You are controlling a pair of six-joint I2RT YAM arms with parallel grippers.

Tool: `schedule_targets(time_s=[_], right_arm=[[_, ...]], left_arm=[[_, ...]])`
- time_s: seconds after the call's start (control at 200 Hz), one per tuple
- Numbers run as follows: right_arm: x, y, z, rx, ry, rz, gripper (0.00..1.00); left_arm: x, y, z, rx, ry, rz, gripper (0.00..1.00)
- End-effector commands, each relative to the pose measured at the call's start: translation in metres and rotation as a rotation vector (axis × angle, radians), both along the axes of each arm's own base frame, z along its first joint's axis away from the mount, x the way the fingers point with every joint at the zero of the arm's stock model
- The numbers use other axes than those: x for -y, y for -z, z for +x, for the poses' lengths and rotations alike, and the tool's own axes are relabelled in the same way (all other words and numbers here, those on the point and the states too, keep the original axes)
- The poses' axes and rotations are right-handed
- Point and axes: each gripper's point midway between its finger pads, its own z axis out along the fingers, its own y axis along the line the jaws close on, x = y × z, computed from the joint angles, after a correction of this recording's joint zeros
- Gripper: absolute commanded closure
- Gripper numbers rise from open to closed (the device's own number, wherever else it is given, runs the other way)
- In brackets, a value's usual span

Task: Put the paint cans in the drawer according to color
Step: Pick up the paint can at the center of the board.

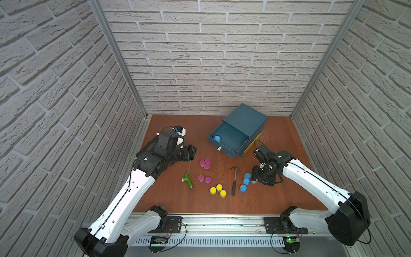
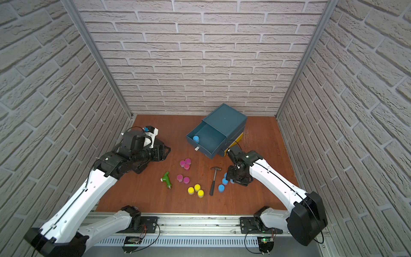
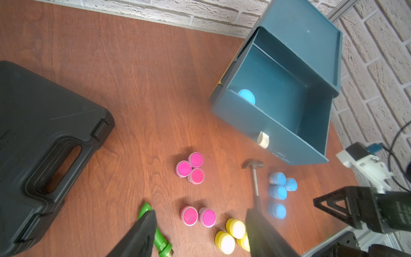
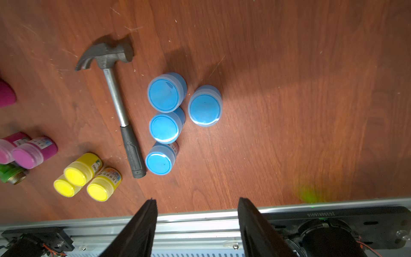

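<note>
One worktop point(image 1: 278, 193): carries everything; twelve cans stand loose on it, so most of the sorting looks undone.
Case point(image 3: 44, 133): black, shut, lying under the left arm; a low swing of that arm could snag it.
Drawer point(image 3: 244, 120): the top one, pulled out, with a single blue can point(image 1: 217, 138) in a front corner. The unit sits askew and looks light. The right arm is near its corner, and a knock could shift it or push the drawer in.
Right tool point(image 4: 196, 200): jaws spread, nothing between them, hanging above the blue cans.
Left tool point(image 3: 201, 211): jaws spread and empty, facing the pink cans. If both arms go for the drawer together they may clash.
Hammer point(image 4: 117, 104): its handle lies just beside the blue cans, and a finger coming down on that side may strike it.
Fitting point(image 1: 188, 180): green, near the pink pair. It is not a can, and taking it would be an error.
Blue cans point(image 4: 164, 126): four on the worktop, three touching in a row and the fourth just beside them. A finger has little room between them, so it could land on a lid, tip a neighbour or lift two at once.
Pink cans point(image 1: 205, 163): five, a touching trio and a pair point(image 1: 204, 178) nearby, with the same crowding risk.
Yellow cans point(image 1: 219, 190): three, touching, near the hammer's grip. Dropping them in with the blue can would spoil the sort.
</note>
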Motion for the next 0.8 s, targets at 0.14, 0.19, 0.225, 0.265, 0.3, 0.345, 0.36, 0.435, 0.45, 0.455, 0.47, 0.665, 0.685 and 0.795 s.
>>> schedule_targets(time_s=[0.14,0.19,0.225,0.265,0.3,0.345,0.36,0.435,0.45,0.455,0.47,0.665,0.685,0.795], right_arm=[[0.002,0.014,0.018,0.033,-0.006,-0.038,0.38],[0.005,0.018,0.018,0.023,-0.008,-0.049,0.39],[0.007,0.022,0.018,0.015,-0.005,-0.057,0.39],[0.01,0.026,0.018,0.005,-0.002,-0.067,0.41],[0.011,0.028,0.02,0.005,-0.001,-0.068,0.42],[0.012,0.031,0.022,0.003,0.001,-0.063,0.42],[0.012,0.032,0.023,0.002,0.002,-0.063,0.43],[0.014,0.034,0.025,-0.004,-0.002,-0.064,0.44],[0.013,0.035,0.025,-0.005,-0.004,-0.064,0.45],[0.014,0.035,0.025,-0.005,-0.004,-0.064,0.45],[0.014,0.036,0.026,-0.007,-0.002,-0.064,0.45],[0.014,0.045,0.029,-0.031,-0.01,-0.047,0.45],[0.013,0.046,0.03,-0.032,-0.012,-0.047,0.45],[0.013,0.051,0.03,-0.046,-0.013,-0.044,0.45]], left_arm=[[-0.004,-0.008,-0.004,0.037,0.0,-0.005,0.31],[-0.004,-0.009,-0.004,0.038,-0.002,-0.006,0.31],[-0.004,-0.009,-0.004,0.04,-0.002,-0.006,0.31],[-0.004,-0.009,-0.004,0.04,-0.005,-0.007,0.31],[-0.004,-0.009,-0.003,0.039,-0.006,-0.009,0.31],[-0.004,-0.009,-0.003,0.04,-0.008,-0.012,0.31],[-0.004,-0.009,-0.002,0.038,-0.01,-0.012,0.31],[-0.003,-0.01,0.0,0.039,-0.012,-0.017,0.31],[-0.003,-0.01,0.0,0.04,-0.013,-0.017,0.31],[-0.003,-0.01,0.0,0.039,-0.014,-0.018,0.31],[-0.002,-0.009,0.0,0.039,-0.012,-0.018,0.31],[-0.001,-0.009,0.003,0.039,-0.016,-0.021,0.31],[-0.001,-0.009,0.003,0.039,-0.016,-0.021,0.31],[0.001,-0.009,0.004,0.039,-0.014,-0.022,0.31]])
